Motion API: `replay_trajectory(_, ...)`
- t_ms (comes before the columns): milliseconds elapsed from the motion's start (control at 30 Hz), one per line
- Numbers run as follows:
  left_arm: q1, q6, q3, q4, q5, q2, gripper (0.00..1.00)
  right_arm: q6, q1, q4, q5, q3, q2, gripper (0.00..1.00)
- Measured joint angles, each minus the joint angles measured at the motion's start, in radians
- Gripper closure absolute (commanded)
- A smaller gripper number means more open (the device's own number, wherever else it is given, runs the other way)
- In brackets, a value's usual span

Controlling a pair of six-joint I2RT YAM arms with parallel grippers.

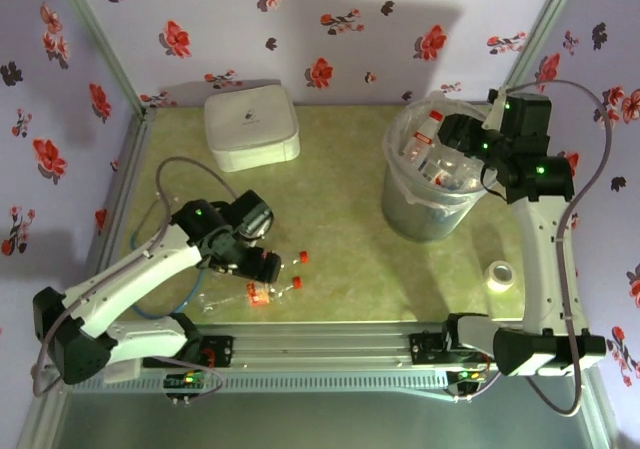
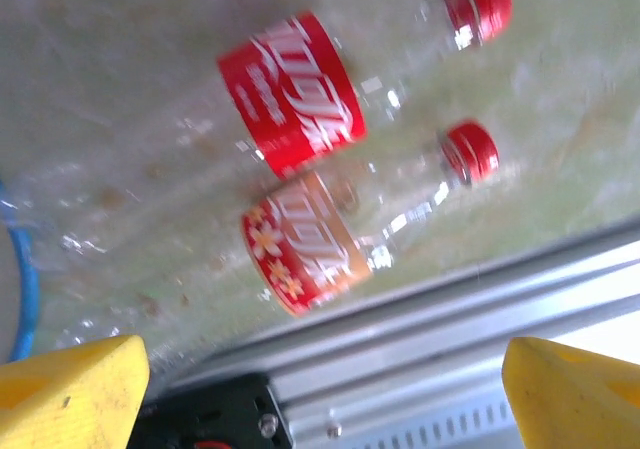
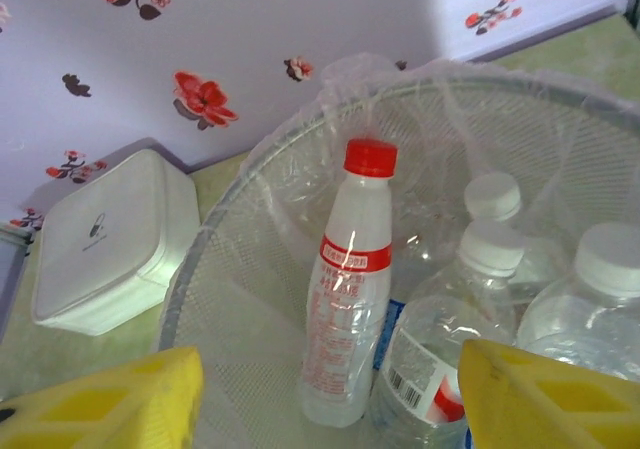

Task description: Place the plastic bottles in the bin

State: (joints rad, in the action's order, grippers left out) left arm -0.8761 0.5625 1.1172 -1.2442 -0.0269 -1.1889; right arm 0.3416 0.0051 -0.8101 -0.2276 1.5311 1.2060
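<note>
Plastic bottles lie side by side at the worktop's near edge under my wide-spread left hand. My right hand hangs wide and empty over the bin. I'd straddle just one, squarely across its middle, before closing.

A white rounded square box sits near the far left corner of the green worktop; a tape roll lies by its right edge.
</note>
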Motion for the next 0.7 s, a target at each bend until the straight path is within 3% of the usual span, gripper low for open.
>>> replay_trajectory(267, -0.147, 0.058, -0.09, 0.001, 0.043, -0.115, 0.02, 0.003, 0.0, 0.007, -0.049, -0.024, 0.0, 0.3)
replay_trajectory(467, -0.15, 0.067, -0.191, 0.072, 0.134, -0.18, 0.0, 0.002, 0.0, 0.013, -0.054, -0.038, -0.002, 0.3)
replay_trajectory(700, -0.15, 0.066, -0.286, 0.174, 0.154, -0.186, 0.03, -0.001, 0.0, 0.013, -0.054, -0.04, -0.002, 0.3)
